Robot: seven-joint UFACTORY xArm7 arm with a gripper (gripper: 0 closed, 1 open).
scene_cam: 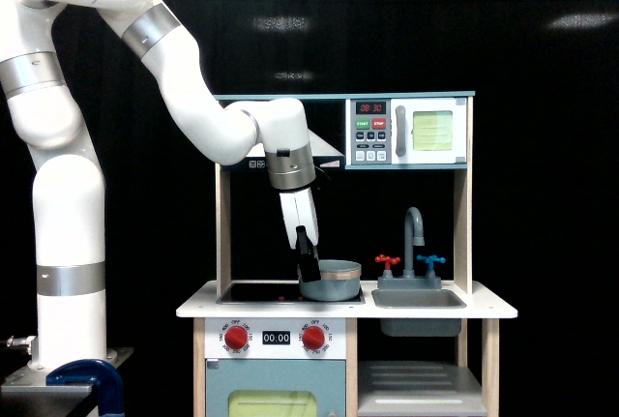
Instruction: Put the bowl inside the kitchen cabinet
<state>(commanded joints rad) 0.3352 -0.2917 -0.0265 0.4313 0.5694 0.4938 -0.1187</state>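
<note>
Grey-blue with a tan wooden rim, the bowl (331, 280) sits on the dark stovetop (259, 293) of the toy kitchen, in the lower middle of the frame, just to the picture's left of the grey sink (418, 298). The white robot arm (184, 88) sweeps down from the upper left of the frame, and its black gripper (308, 264) points downward at the bowl's left edge, the tip level with the rim and overlapping it. Whether the jaws are spread or pressed together on the rim cannot be told from this angle, since the fingers show only as one dark shape. The kitchen cabinet (416, 383), an open compartment with a pale grey shelf between light wooden posts, lies at the lower right of the frame, below the sink. A grey faucet (415, 235) with a red tap and a blue tap stands behind the sink. In the upper right of the toy kitchen sits a microwave (407, 132) with a yellow-green window. Two red knobs (312, 338) flank a small clock display below the stovetop, and a blue oven door (276, 393) fills the bottom middle.
</note>
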